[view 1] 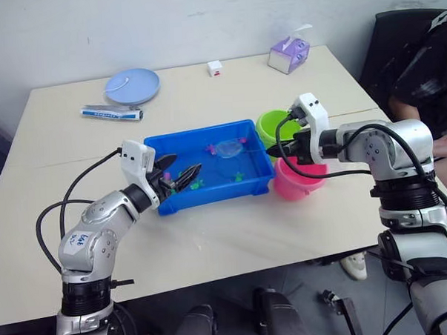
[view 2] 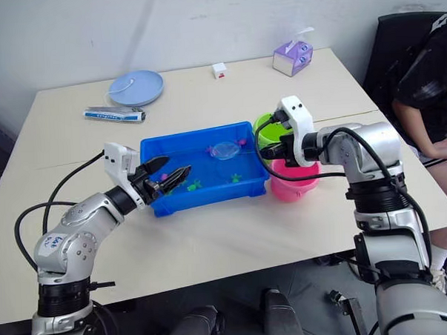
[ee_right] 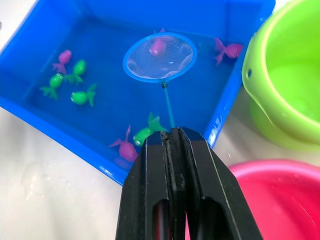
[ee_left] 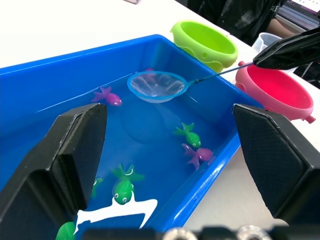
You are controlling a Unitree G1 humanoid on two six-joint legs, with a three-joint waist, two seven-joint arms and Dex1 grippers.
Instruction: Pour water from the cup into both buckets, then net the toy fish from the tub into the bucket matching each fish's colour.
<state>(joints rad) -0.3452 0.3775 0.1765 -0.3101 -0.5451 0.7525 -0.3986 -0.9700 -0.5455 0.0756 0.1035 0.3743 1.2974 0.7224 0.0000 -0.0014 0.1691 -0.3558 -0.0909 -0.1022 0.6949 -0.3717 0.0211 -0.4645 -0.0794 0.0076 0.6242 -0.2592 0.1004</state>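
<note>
With the net (ee_right: 159,56) pinched by its stick in the right gripper (ee_right: 172,145) over a pink fish (ee_right: 157,46) at the tub's (view 1: 210,198) twelve o'clock side, the hoop should be slid under and lifted level, while the left gripper (view 1: 181,174) is held agape.

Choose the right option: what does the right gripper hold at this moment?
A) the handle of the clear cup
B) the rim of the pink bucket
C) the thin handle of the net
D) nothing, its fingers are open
C: the right gripper is shut on the thin handle of the net, whose hoop sits over the water in the blue tub, above a pink fish.
</note>
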